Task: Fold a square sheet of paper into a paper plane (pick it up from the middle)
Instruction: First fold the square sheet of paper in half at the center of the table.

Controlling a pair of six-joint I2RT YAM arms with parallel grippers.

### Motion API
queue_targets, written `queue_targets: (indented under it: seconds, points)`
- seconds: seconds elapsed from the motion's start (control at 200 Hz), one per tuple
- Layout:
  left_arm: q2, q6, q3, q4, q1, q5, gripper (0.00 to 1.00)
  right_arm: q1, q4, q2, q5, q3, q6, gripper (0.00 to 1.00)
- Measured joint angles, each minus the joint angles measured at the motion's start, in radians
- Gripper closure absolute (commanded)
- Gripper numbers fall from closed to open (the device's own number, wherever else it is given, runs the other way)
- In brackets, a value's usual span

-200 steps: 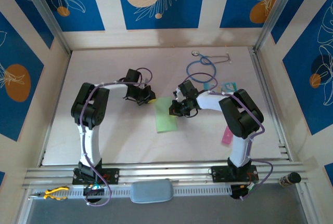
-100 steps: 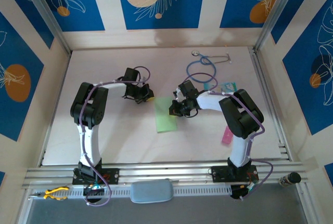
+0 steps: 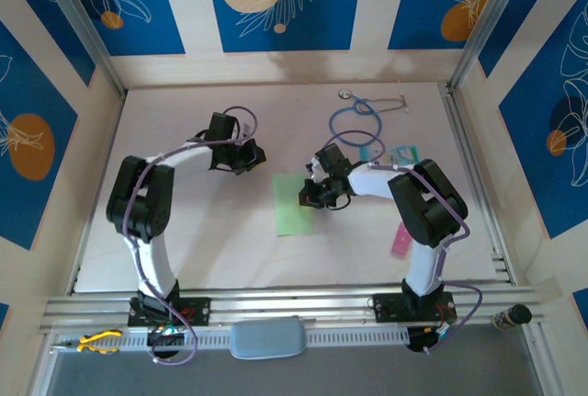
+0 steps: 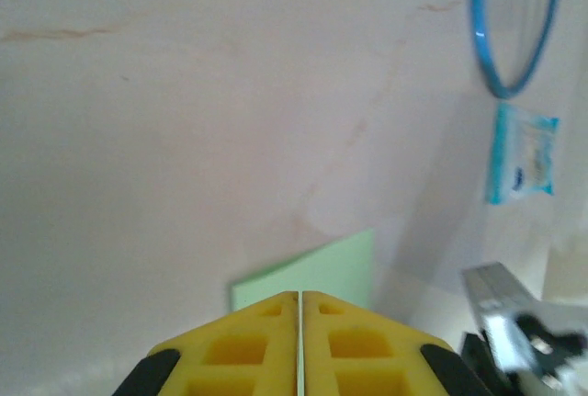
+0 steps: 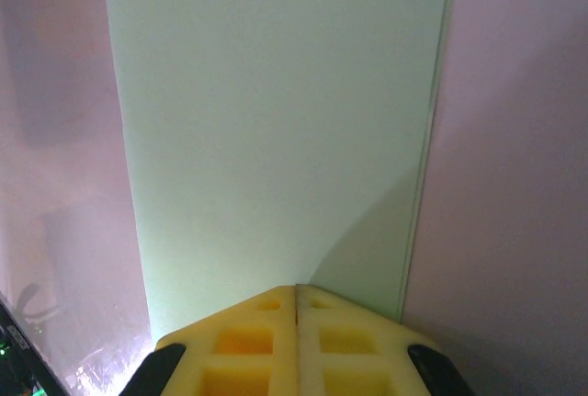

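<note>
1. Yellow-handled pliers (image 3: 96,342): laid on the front rail, at 7 o'clock of the table (image 3: 184,240).

2. Left gripper (image 3: 250,157): held at 10 o'clock of the paper, apart from it. In the left wrist view the yellow fingers (image 4: 248,345) are seen brought together, with only a hairline slit between them and nothing clamped.

3. Grey pad (image 3: 266,337): laid on the front rail at 6 o'clock.

4. The square sheet of paper (image 3: 292,203): light green, laid flat near the table's centre and presented as a rectangle longer than wide. One corner is seen beyond the left fingertips (image 4: 317,272). In the right wrist view (image 5: 276,120) a second edge line is seen just inside one long side.

5. Right gripper (image 3: 305,198): set at the sheet's 3 o'clock edge. Its yellow fingers (image 5: 248,341) are pressed together, tips placed over the paper's edge. Whether paper is pinched between them cannot be told.

6. Blue stethoscope (image 3: 356,125): laid at 1 o'clock of the sheet, its tubing looped (image 4: 514,42).

7. Teal-and-white card (image 3: 401,153): laid at 2 o'clock, just below the loop (image 4: 524,152).

8. Pink strip (image 3: 401,241): laid at 4 o'clock, beside the right arm.
</note>
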Motion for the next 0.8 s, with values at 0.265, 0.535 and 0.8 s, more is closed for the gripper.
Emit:
queue_targets:
  seconds: [0.265,0.535,0.8]
  points:
    - [-0.139,0.018,-0.13,0.031,-0.11,0.012,0.89,0.039,-0.025,-0.042,0.001,-0.039,0.045,0.99]
    - [-0.102,0.018,-0.15,0.06,-0.149,0.025,0.89,0.06,0.015,-0.234,0.039,-0.141,0.136,0.7]
    - [-0.032,0.017,-0.152,0.098,-0.149,0.035,0.89,0.044,-0.005,-0.401,0.073,-0.224,0.185,0.71]
